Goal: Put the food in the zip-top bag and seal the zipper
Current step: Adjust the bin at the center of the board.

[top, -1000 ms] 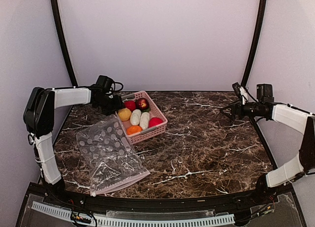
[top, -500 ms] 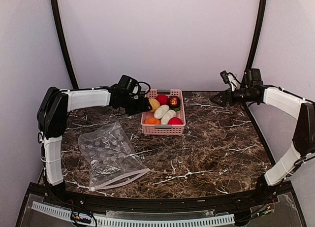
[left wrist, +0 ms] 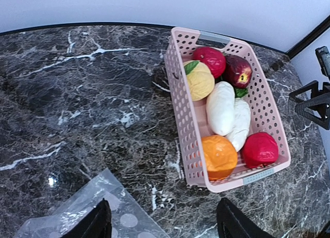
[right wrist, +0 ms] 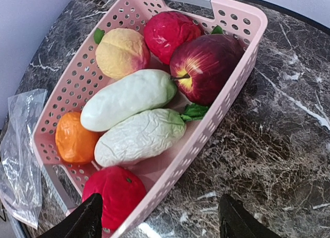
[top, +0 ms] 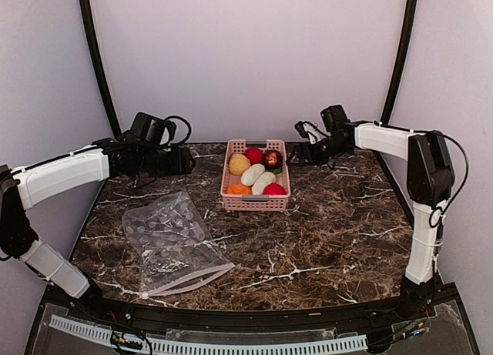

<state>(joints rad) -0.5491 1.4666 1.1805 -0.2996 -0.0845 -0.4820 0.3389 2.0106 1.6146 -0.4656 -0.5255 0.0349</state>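
A pink basket (top: 256,203) sits toward the back of the marble bench (top: 331,232), and all the food is in it. At the basket's far end are a red round piece (right wrist: 170,29), a dark maroon apple (right wrist: 206,65) and a yellowish-tan one (right wrist: 121,52). Two white oblong ones (right wrist: 129,98) lie side by side, touching, along its middle. An orange ball (right wrist: 75,137) and a second red one (right wrist: 118,191) fill its near end.

The zip-top bag (top: 173,239) lies flat and crinkled on the bench, off the basket's near left corner and apart from it, with nothing inside that I can see. Its zipper (top: 192,282), a thin pinkish strip, runs along the bag edge farthest from the basket. Whether it is closed I cannot tell.

The left jaws hover to the left of the basket, spread wide with nothing between them. The right jaws hover just off the basket's far right corner, also spread and holding nothing. Neither touches the basket.
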